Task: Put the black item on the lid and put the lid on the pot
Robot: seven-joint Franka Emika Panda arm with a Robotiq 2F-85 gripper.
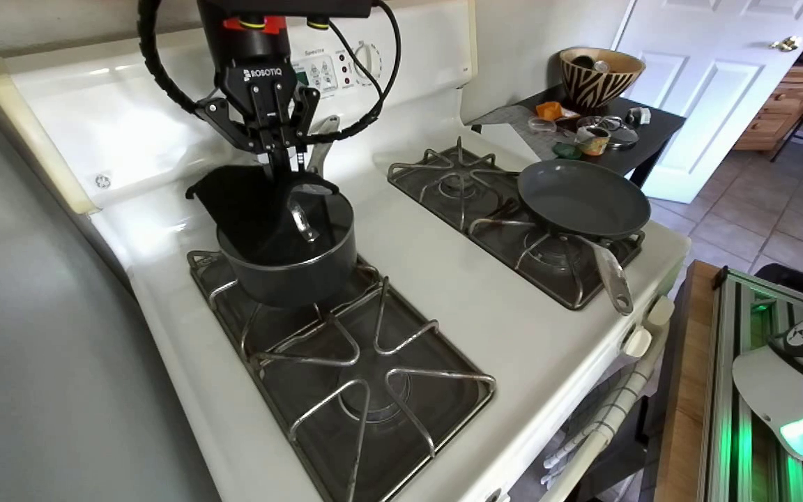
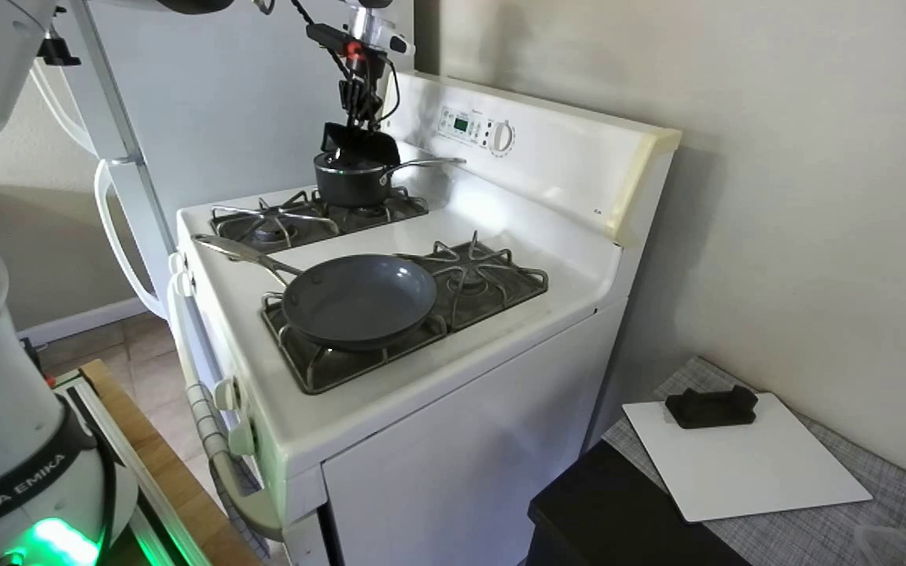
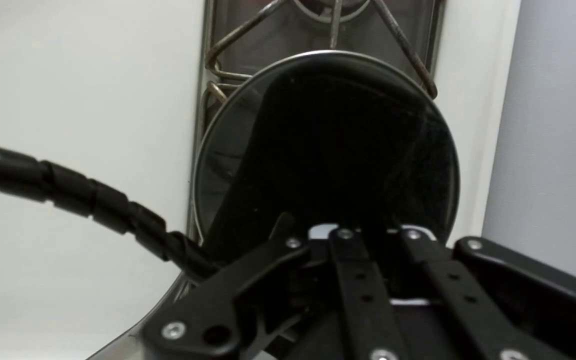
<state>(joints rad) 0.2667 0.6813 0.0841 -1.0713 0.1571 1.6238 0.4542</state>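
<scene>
Beside a tall grey fridge (image 2: 256, 86) stands a white stove (image 1: 429, 300). A dark pot (image 1: 297, 282) sits upright on it, well apart from a wide pan (image 1: 583, 199). The gripper (image 1: 289, 172) is just over the pot. Its two jaws stand close together, and a floppy black cloth (image 1: 234, 209) seems to be pinched between them, though the tips are hidden. The cloth hangs down over the pot like a tent; in the wrist view it hides most of the round top. In an exterior view, the glass lid (image 1: 302, 222) seems to be on the pot: something shiny, like its handle, shows by the cloth. The glass is hard to see, so nobody can be sure. If that is right, the lid part looks done. The cloth part looks only half done, because the cloth is not lying there by itself. What is left, most likely, is to set it down flat, let go and move away.
</scene>
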